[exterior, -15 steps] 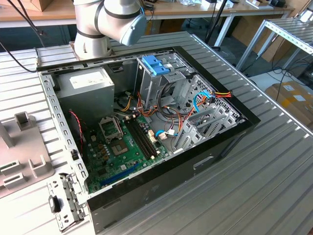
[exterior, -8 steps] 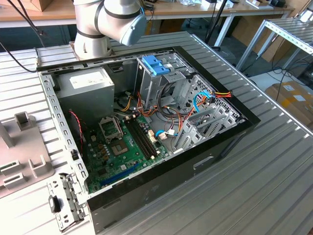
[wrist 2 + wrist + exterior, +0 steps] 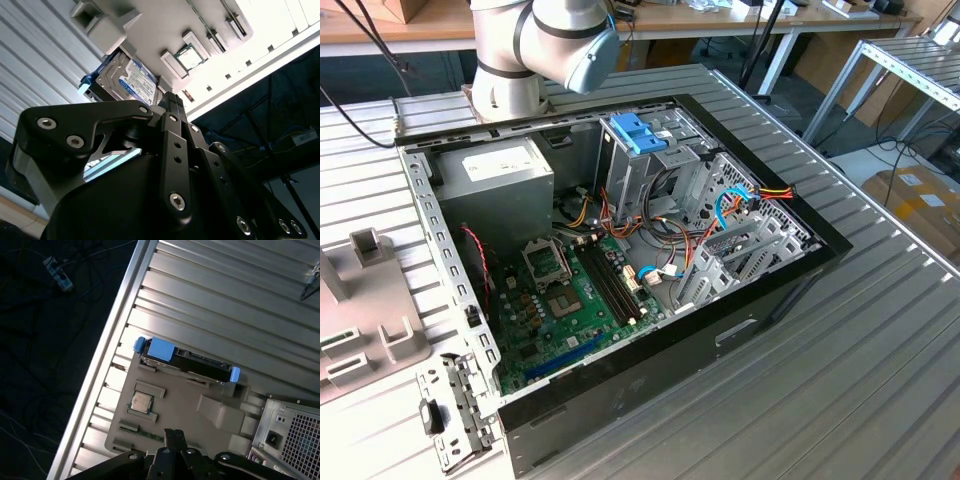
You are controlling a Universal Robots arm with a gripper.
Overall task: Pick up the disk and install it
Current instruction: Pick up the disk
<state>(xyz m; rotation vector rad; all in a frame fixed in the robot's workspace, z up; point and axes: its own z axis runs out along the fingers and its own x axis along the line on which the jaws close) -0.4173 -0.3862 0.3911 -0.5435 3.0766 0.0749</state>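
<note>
The disk (image 3: 195, 364) stands on its edge in a slot of a grey holder plate (image 3: 180, 405), with blue plastic pieces at both ends. Its white label with a blue band (image 3: 131, 80) faces the second wrist view. My gripper (image 3: 173, 434) hovers above the holder plate, a short way off from the disk and not touching it. Its black fingers (image 3: 172, 107) are shut together with nothing between them. The open computer case (image 3: 620, 260) lies on the ribbed metal table, with a metal drive cage with a light-blue top (image 3: 638, 135) inside it.
A processor chip (image 3: 142, 401) and a memory stick (image 3: 145, 432) also sit on the holder plate. The case's rear corner (image 3: 290, 440) is close by. The table edge (image 3: 107, 370) drops to a dark floor with cables. A grey power-supply box (image 3: 505, 175) fills the case's back corner.
</note>
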